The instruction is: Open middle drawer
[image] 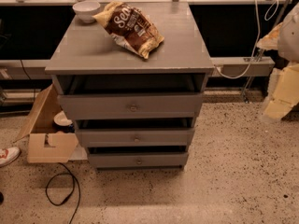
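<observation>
Grey-painted wooden cabinet point(93, 50); middle drawer point(107, 137), second front down; pale gripper point(282, 90) at the right edge, well apart from it, fully open; small round knob point(136, 137) at the drawer's centre, which we judge could slip free or be mistaken for a neighbour's.
</observation>
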Controlling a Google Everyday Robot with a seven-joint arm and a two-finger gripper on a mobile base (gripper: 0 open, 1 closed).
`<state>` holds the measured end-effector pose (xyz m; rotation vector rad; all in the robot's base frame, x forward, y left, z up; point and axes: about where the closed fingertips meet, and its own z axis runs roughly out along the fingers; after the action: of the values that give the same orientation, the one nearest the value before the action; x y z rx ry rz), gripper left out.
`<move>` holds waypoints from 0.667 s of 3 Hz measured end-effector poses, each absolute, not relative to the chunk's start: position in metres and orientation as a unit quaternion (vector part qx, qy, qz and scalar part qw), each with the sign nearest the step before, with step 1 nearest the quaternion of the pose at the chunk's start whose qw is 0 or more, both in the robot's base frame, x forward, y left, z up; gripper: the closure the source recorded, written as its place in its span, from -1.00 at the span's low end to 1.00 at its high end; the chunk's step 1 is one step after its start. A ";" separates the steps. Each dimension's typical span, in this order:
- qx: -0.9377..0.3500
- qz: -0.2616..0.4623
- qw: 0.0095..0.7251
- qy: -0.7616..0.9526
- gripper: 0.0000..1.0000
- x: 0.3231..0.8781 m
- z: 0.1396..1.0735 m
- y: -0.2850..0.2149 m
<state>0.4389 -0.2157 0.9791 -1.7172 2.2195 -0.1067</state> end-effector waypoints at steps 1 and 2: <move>-0.603 -0.037 0.168 0.779 -1.00 0.439 0.979 -0.215; -0.611 -0.008 0.181 0.771 -1.00 0.437 0.943 -0.204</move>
<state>0.4374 -0.2045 0.9432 -1.7243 2.1775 -0.0214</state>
